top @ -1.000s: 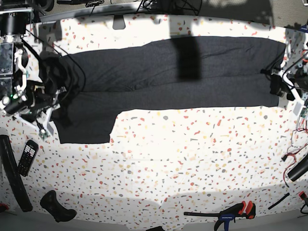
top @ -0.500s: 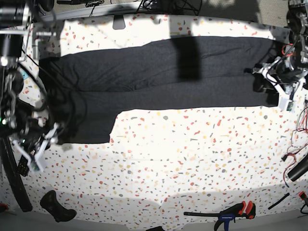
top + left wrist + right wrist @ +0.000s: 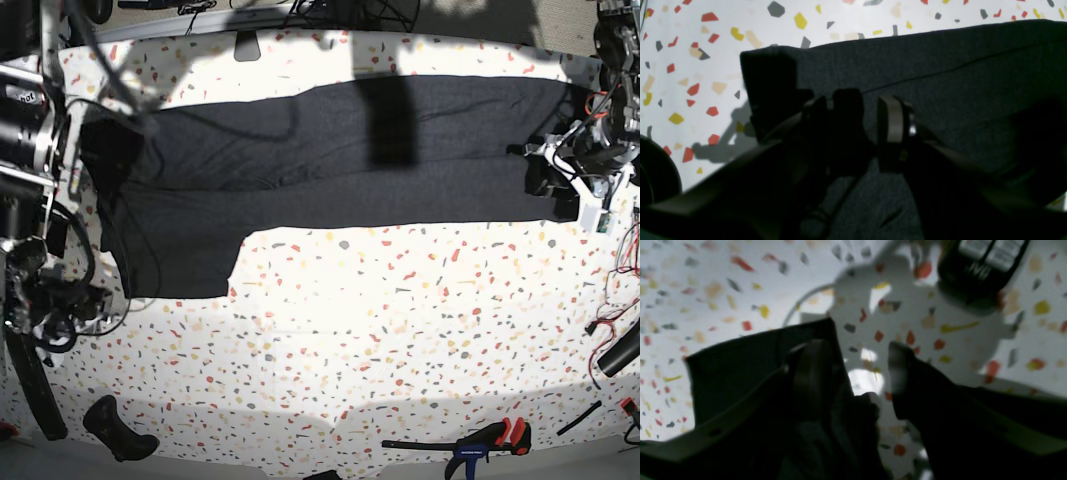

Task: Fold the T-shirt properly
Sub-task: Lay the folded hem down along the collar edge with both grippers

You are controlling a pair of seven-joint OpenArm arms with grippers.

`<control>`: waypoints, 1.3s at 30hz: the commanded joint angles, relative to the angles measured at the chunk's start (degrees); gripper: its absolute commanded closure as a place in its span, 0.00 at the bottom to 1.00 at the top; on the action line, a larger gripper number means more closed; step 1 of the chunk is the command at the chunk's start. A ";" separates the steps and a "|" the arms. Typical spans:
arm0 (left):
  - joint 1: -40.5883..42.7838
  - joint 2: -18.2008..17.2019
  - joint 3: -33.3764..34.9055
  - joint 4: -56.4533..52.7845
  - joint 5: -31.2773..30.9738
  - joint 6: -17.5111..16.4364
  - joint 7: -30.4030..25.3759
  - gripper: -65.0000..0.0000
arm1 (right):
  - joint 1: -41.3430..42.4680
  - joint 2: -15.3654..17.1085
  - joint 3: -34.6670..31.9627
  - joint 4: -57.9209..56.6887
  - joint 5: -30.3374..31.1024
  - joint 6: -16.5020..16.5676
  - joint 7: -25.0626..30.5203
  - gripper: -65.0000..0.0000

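Note:
The dark grey T-shirt (image 3: 300,170) lies flat along the far side of the table as a long band, plain side up, with a wider part hanging toward the front at the left. My left gripper (image 3: 553,178) is at the shirt's right end. In the left wrist view the left gripper (image 3: 857,120) is part open above the fabric (image 3: 957,83). My right gripper (image 3: 45,300) is off the shirt's lower left corner. In the right wrist view the right gripper (image 3: 857,373) is open over bare table, with the shirt's corner (image 3: 740,373) beside its left finger.
A black remote control lies just beyond my right gripper. A black strap (image 3: 25,370) and a black handle-like object (image 3: 115,428) lie at the front left. A clamp (image 3: 480,440) lies at the front edge. Cables (image 3: 610,320) hang at the right.
My right arm has drawn off the shirt's left end toward the front left. My left gripper first shifted slightly inward along the shirt's right end, then stayed put.

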 commanded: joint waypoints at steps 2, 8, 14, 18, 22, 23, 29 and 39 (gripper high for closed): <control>-0.48 -0.68 -0.37 0.94 -0.46 0.00 -0.92 0.63 | 2.69 -0.15 0.20 -1.97 0.90 2.12 2.32 0.54; -0.48 -0.68 -0.37 0.94 -0.46 -0.02 -0.90 0.63 | 2.14 -3.87 0.22 -2.73 -2.75 2.23 4.96 0.54; -0.48 -0.68 -0.37 0.94 -0.44 -0.02 -0.90 0.63 | 1.81 -5.73 0.22 -2.99 -9.09 1.16 5.95 0.54; -0.48 -0.68 -0.37 0.94 -0.44 -0.02 -0.87 0.63 | 1.81 -5.70 0.22 -2.99 -9.01 1.20 5.90 0.54; -0.46 -0.68 -0.37 0.94 -0.44 -0.02 -0.87 0.63 | 1.86 -5.53 0.22 -2.99 -8.72 1.20 5.49 0.54; -0.46 -0.68 -0.37 0.94 -0.44 -0.02 -0.87 0.63 | 1.86 -5.33 0.22 -2.99 -8.87 1.20 5.68 0.54; -0.48 -0.68 -0.37 0.94 -0.46 0.00 -0.92 0.63 | 3.74 -1.95 0.22 -2.97 -7.58 1.20 6.29 0.54; -0.48 -0.68 -0.37 0.94 -0.44 -0.02 -0.92 0.63 | 1.97 0.59 0.22 -2.97 -4.20 1.22 4.50 0.54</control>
